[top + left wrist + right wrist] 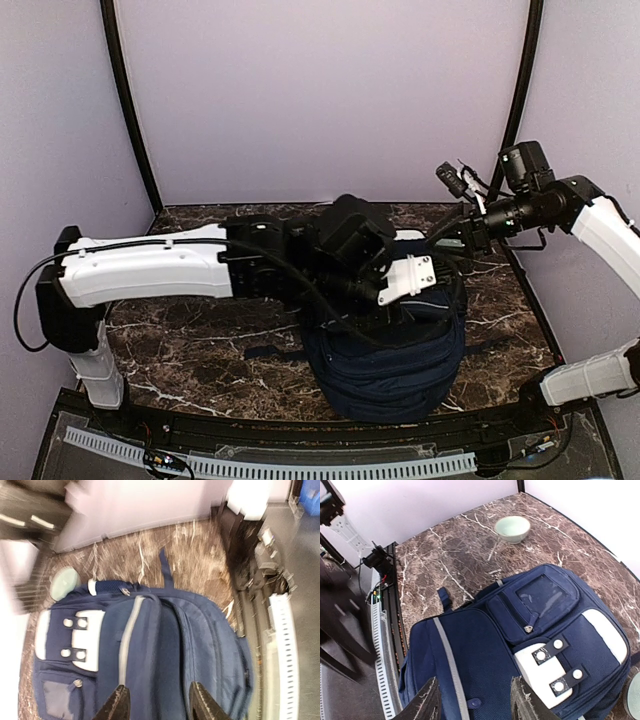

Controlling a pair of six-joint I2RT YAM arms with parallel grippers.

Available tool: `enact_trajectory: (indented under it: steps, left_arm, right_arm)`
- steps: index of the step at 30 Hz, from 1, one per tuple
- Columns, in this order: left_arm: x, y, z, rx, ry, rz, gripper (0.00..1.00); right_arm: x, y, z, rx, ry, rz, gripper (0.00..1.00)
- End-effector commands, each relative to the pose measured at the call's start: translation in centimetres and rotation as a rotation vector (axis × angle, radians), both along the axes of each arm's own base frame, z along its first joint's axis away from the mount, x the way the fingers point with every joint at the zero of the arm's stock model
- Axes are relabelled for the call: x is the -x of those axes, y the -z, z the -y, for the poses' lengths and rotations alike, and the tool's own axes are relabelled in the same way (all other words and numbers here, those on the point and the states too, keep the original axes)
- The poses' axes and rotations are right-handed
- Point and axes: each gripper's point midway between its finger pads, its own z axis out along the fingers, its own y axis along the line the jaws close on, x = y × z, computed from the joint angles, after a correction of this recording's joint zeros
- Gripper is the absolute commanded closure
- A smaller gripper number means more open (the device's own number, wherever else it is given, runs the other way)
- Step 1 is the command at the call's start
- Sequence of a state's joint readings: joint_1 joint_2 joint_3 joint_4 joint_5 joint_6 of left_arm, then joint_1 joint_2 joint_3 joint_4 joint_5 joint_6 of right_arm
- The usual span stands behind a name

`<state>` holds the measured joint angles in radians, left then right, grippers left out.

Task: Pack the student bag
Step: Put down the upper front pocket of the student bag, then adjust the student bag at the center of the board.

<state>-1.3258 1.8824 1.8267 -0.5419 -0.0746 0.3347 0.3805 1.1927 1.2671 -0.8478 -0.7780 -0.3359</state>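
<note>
Over the bag's upper panel, the left jaws stood apart with nothing between them, above a dark fold beside the grey stripe. That view was blurred, so whether the fold was an open zip could not be told. The right jaws were likewise apart and empty, above the same panel from the other side. The bag lay flat, pockets up, at the middle of the near edge of the surface, with a strap trailing left. A pale bowl stood well apart from it, near a corner.

The step seemed to be opening the main compartment. It would likely go best if one pair of jaws pinched only the top layer of fabric by the fold while the other pinned or drew the far side. The pull should be gentle, since so soft a bag could slide toward the near edge.

No brand or lettering could be read. The white patch bore only four studs, and the clear window pocket looked blank.
</note>
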Motion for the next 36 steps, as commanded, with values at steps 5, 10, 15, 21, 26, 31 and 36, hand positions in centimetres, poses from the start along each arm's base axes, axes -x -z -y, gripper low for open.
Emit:
enact_trajectory:
  steps: [5, 10, 15, 21, 26, 31, 36]
  left_arm:
    - [-3.0, -5.4, -7.6, 0.254, -0.242, 0.047, 0.22]
    - [-10.7, -3.5, -12.2, 0.365, -0.546, -0.227, 0.19]
    - [-14.5, 1.3, -13.9, 0.327, -0.720, -0.350, 0.21]
    - [-15.0, 7.0, -13.8, 0.225, -0.770, -0.455, 0.27]
    - [-13.1, 10.8, -13.4, 0.164, -0.728, -0.564, 0.29]
    - [-11.2, 13.9, -14.6, 0.132, -0.742, -0.636, 0.32]
    - [-9.2, 15.7, -15.6, 0.115, -0.737, -0.710, 0.36]
  right_arm:
    - [-4.7, 3.4, 3.5, 0.189, 0.204, 0.021, 0.46]
    - [-7.6, 7.0, 6.4, 0.357, 0.381, 0.008, 0.33]
    - [-8.3, 11.1, 8.2, 0.471, 0.444, -0.082, 0.27]
    - [-7.8, 15.1, 9.2, 0.571, 0.429, -0.177, 0.18]
    - [-5.6, 18.7, 9.3, 0.658, 0.316, -0.306, 0.07]
    - [-5.1, 21.1, 7.6, 0.657, 0.221, -0.371, 0.18]
    - [-8.3, 21.8, 4.1, 0.638, 0.162, -0.375, 0.28]
